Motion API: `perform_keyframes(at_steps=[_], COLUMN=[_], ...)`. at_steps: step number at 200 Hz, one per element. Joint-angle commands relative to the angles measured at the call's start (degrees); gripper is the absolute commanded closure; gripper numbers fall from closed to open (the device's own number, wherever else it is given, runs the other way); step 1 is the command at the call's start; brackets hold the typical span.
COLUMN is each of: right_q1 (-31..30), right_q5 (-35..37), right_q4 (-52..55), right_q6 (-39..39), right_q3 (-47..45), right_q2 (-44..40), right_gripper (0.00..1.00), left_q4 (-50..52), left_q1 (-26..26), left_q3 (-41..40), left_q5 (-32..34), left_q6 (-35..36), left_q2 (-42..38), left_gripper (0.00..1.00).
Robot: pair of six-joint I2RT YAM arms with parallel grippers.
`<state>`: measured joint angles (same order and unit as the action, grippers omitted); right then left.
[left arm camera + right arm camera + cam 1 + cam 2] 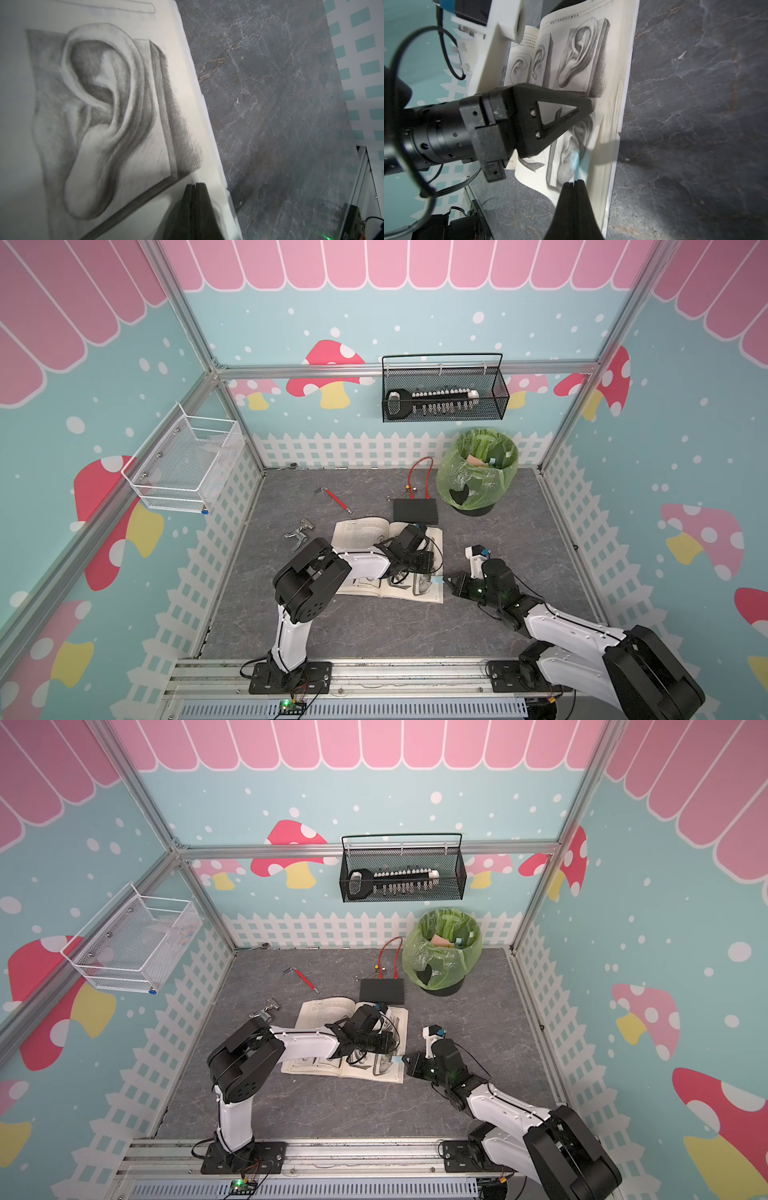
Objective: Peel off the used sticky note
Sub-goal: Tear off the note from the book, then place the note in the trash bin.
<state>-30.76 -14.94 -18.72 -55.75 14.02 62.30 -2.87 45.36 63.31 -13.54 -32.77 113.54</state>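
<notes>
There were two white-and-black robot arms, a left arm (pixel 365 565) and a right arm (pixel 569 626); one open paperback book of pencil ear drawings (pixel 358 531); one small pale-blue sticky note (pixel 575 164); one flat black rectangular box (pixel 415 511); one round bin lined with a green plastic bag (pixel 478 477); two wire-mesh wall baskets, a black basket (pixel 444 416) and a white basket (pixel 183 477); one red-handled metal tool (pixel 338 502).

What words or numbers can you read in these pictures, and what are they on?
"其他不同角度的石膏耳朵": heading over the ear drawings in the open book, right wrist view.
Small print on its other page: too small to read.
Page heading in both top views: too small.
White marks on a black part: too blurred.
Blue sticky note: no writing visible.
</notes>
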Motion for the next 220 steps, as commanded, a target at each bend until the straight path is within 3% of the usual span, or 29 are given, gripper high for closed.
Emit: perform_keyframes(at_steps=[1, 44, 72, 93, 118, 138, 150, 176, 220], right_q1=[-0.7, -0.8, 0.7, 6.5, 15.2, 18.5, 20.1, 24.2, 30.0], right_q5=[0.8, 4.9, 15.3, 16.3, 13.1, 12.8, 11.6, 7.9, 2.1], right_q4=[3.6, 10.8, 22.2, 26.3, 26.7, 29.0, 29.6, 29.7, 30.8], right_q6=[1.2, 3.5, 11.2, 18.1, 25.2, 30.0, 31.7, 32.8, 32.3], right_q3=[-0.3, 1.6, 12.8, 23.8, 36.5, 47.7, 53.1, 62.4, 76.9], right_q2=[-2.1, -8.2, -10.6, -7.8, -2.0, 5.3, 9.5, 18.5, 33.6], right_gripper=[1.0, 1.0, 1.0, 1.0, 1.0, 1.0, 1.0, 1.0, 1.0], left_q4=[2.9, 2.9, 2.7, 2.3, 1.3, 1.2, 1.2, 1.1, 0.5], left_q1=[0.3, 0.3, 0.3, 0.3, 0.3, 0.3, 0.3, 0.3, -0.6], left_q3=[-0.1, -0.4, -0.9, -0.9, -0.2, 1.1, 1.6, 1.5, -1.2], left_q5=[1.5, 1.8, 5.0, 8.3, 11.1, 12.5, 13.2, 14.6, 16.8], left_q6=[0.6, 0.6, 1.0, 2.4, 4.7, 6.4, 7.0, 7.2, 7.0], left_q2=[3.2, 2.8, -0.9, -5.8, -12.2, -15.7, -16.9, -18.7, -21.9], left_gripper=[1.0, 1.0, 1.0, 1.0, 1.0, 1.0, 0.95, 0.88, 0.86])
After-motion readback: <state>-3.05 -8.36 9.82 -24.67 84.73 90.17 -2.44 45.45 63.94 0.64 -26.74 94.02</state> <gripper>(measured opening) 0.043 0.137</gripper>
